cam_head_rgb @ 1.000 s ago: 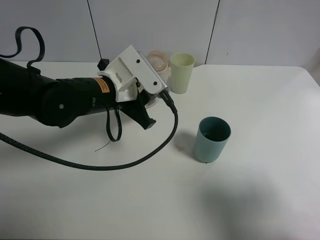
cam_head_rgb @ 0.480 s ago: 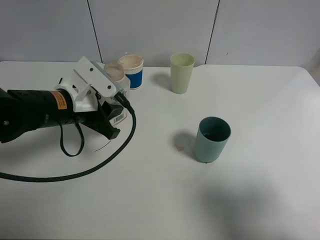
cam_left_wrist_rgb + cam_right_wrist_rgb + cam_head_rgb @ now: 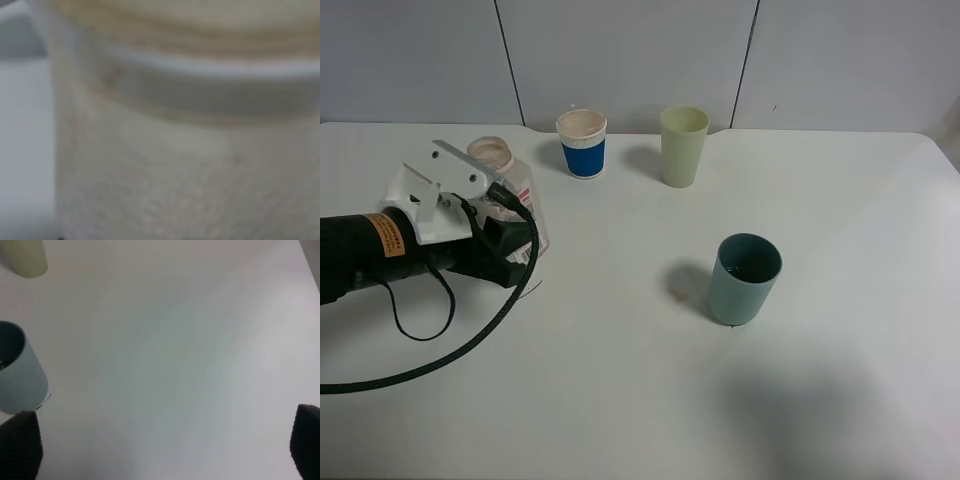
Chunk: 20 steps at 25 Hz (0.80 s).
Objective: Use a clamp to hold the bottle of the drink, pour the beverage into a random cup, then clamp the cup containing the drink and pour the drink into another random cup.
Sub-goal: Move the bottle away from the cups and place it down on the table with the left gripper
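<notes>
Bottle (image 3: 500, 160) clamped between left gripper (image 3: 515, 225) jaws.

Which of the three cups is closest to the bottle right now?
The white paper cup with the blue band. The pale green tumbler stands farther from the bottle, and the teal cup farthest.

Left gripper (image 3: 510, 245): pulled away from the pale tumbler (image 3: 683, 146), across to the left side of the table (image 3: 840, 400).
Bottle (image 3: 523, 190): went with it, now well apart from that tumbler.
Paper cup (image 3: 583, 143): earlier hidden behind the gripper, now in plain sight.
</notes>
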Each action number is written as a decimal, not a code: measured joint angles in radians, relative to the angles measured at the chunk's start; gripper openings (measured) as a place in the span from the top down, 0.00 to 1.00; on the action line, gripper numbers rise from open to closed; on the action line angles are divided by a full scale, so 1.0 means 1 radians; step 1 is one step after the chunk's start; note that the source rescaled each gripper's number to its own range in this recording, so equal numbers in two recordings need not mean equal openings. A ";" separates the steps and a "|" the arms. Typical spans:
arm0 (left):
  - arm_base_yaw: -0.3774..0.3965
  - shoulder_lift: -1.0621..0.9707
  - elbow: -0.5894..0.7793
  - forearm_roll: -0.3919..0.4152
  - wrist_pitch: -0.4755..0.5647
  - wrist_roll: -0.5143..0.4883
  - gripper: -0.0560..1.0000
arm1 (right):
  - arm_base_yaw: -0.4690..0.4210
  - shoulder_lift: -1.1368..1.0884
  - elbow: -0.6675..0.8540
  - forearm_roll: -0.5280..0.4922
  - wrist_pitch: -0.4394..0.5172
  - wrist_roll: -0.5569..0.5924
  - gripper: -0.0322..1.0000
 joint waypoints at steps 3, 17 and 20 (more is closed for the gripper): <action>0.048 0.000 0.018 0.061 -0.022 -0.019 0.89 | 0.000 0.000 0.000 0.000 0.000 0.000 0.00; 0.090 0.095 0.044 0.193 -0.113 -0.043 0.89 | 0.000 0.000 0.000 0.000 0.000 0.000 0.00; 0.091 0.126 0.044 0.193 -0.143 -0.041 0.89 | 0.000 0.000 0.000 0.000 0.000 0.000 0.00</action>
